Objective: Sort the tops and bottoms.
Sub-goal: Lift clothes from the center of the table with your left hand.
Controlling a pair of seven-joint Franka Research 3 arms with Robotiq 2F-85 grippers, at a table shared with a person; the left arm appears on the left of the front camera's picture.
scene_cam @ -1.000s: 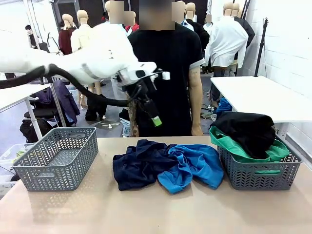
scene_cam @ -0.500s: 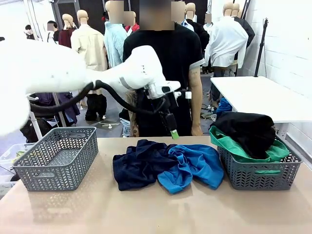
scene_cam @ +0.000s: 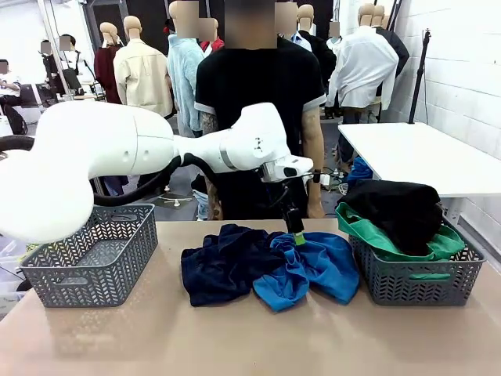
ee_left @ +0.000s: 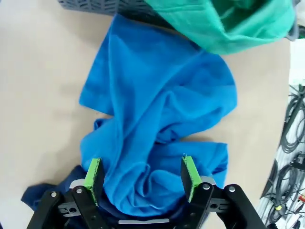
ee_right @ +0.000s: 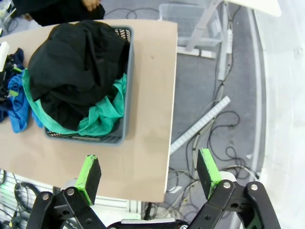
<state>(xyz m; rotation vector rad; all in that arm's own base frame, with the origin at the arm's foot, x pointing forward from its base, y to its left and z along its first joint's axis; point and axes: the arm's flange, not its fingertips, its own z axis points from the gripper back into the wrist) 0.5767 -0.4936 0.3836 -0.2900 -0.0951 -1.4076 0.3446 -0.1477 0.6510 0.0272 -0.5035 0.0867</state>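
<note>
Left pincer (scene_cam: 296, 232) dropped rightward; jaws wide, empty, crumpled bright blue cloth garment (scene_cam: 313, 266) just beneath, likely the next pick.

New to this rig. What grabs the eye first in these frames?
The big white left arm reaches across the table's middle, its fingers open astride the crumpled bright blue garment, which lies against the navy garment. On the robot's right, a grey lattice basket is heaped with the black garment over the emerald green garment.
</note>
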